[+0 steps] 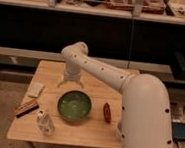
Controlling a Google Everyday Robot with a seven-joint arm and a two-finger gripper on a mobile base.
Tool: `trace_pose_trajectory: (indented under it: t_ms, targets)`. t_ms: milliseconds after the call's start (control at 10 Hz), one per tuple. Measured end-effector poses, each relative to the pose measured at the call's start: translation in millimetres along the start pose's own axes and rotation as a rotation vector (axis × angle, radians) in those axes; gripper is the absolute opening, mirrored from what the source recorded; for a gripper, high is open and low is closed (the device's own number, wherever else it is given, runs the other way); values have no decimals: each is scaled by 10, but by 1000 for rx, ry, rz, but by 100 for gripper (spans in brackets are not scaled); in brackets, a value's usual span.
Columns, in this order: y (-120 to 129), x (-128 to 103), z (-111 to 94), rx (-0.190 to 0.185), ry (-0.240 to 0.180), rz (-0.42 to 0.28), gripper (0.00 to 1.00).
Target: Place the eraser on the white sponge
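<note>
The eraser [26,107], a flat reddish-brown block with a dark underside, lies at the left edge of the wooden table [92,131]. The white sponge [35,89], a thin cream pad, lies just behind it, apart from it. My gripper [71,82] hangs over the back middle of the table, to the right of the sponge and behind the green bowl. It holds nothing that I can see.
A green bowl [74,105] sits mid-table. A white bottle [44,122] stands at the front left. A small reddish-brown oval object [107,112] lies right of the bowl. My white arm [141,114] covers the table's right side. Dark shelving stands behind.
</note>
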Motion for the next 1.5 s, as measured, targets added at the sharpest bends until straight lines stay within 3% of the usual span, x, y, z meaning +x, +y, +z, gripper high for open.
trace_pose_trajectory:
  t_ms: [300, 500, 700, 1100, 1200, 1300, 1400, 1500]
  targets:
    - [-27, 24, -13, 5, 15, -9, 80]
    - [-231, 105, -38, 25, 91, -116, 80]
    - [-543, 94, -36, 46, 157, -273, 80]
    - [-587, 119, -63, 47, 187, -306, 80]
    - [-610, 146, -81, 51, 211, -322, 80]
    - [-696, 190, -105, 62, 259, -362, 80]
    - [-944, 223, -115, 90, 342, -460, 80]
    - [-1154, 177, -73, 111, 384, -542, 80]
